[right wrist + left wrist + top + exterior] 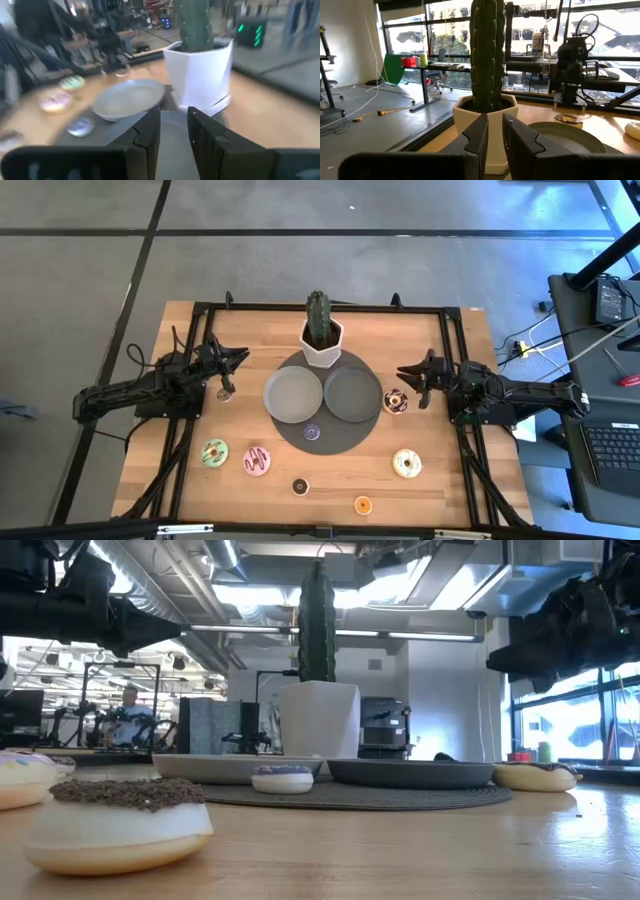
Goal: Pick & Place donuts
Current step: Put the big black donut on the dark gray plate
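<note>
Near edge: orange donut point(362, 504) and small dark donut point(300, 486), lying apart on the wooden table point(440, 500).

Next row: green donut point(214, 452) beside pink donut point(257, 461) on the left; cream-frosted donut point(406, 464) on the right.

Centre: round dark mat point(340, 442) carrying a purple donut point(312, 431) and two grey plates, left plate point(292, 394) and right plate point(352, 393), side by side.

Right of the mat: chocolate donut point(396, 401) on bare wood.

Flanks: left gripper point(240, 357) raised at the table's left, fingers nearly together, holding nothing. Right gripper point(406, 370) raised just beside the chocolate donut, fingers slightly apart, holding nothing.

Far: cactus point(318, 318) in white pot point(322, 350).
</note>
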